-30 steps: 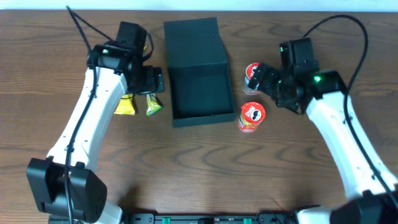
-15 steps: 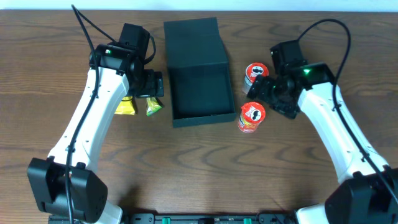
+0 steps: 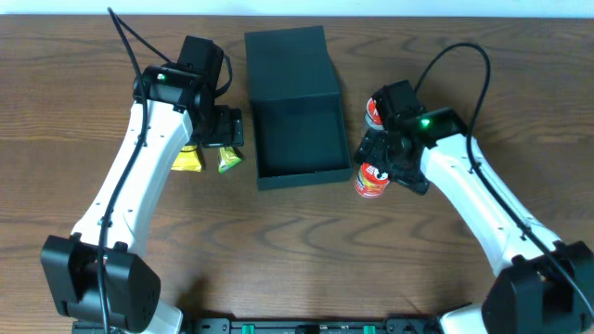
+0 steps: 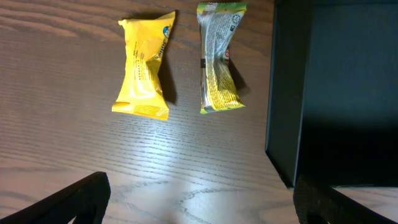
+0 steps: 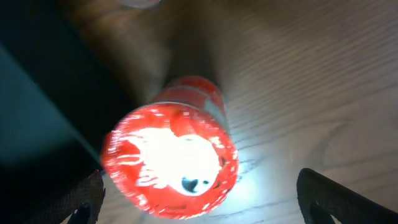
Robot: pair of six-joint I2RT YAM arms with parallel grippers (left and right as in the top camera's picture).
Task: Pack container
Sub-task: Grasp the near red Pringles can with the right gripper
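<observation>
The container [image 3: 299, 130] is a dark box lying open at the table's middle, its lid flap [image 3: 288, 57] folded back. Two red snack cans stand to its right, the far can [image 3: 373, 111] partly hidden by my right arm. My right gripper [image 3: 382, 160] hovers over the near can [image 3: 370, 182]. In the right wrist view this can [image 5: 171, 163] sits between the wide-apart fingers [image 5: 329, 196], and the gripper [image 5: 205, 208] is open. My left gripper [image 3: 223, 130] is open [image 4: 202, 208] above bare wood, short of a yellow packet [image 4: 144, 68] and a green packet [image 4: 219, 59].
The container's dark wall [image 4: 287, 93] rises just right of the left gripper. The yellow packet [image 3: 186, 159] and green packet [image 3: 228, 160] lie left of the box. Bare wood stretches along the table's front half.
My right arm has swung left and toward the front, from beside the far can to over the near can. The left arm has hardly moved.
</observation>
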